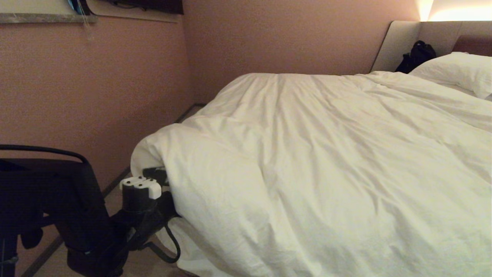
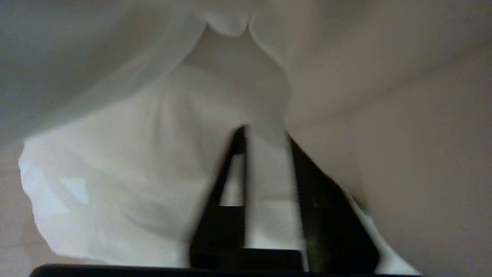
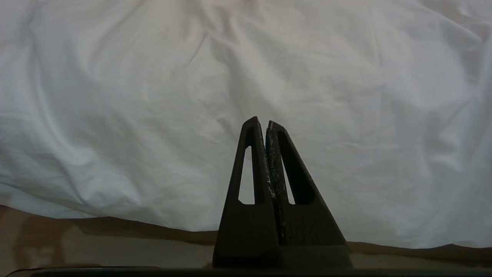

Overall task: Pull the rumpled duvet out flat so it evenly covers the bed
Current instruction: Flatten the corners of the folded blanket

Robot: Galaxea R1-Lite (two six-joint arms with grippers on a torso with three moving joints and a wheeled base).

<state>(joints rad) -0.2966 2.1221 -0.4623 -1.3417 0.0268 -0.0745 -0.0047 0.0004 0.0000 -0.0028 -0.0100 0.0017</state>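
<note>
We've got the duvet (image 1: 307,154) mostly flat over the bed (image 1: 399,42), our left gripper (image 2: 265,134) parted around fabric at the foot-left corner, still bunched there.

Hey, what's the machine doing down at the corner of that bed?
It is making the bed. The robot's left gripper is at the near left corner of the bed, tucked under the hanging edge of the white duvet, with a strip of the cloth between its fingers, which stand a little apart. The duvet already spreads over most of the mattress, wrinkled, up to a pillow by the headboard. The right gripper is shut and empty, idling in front of the duvet's side.
</note>
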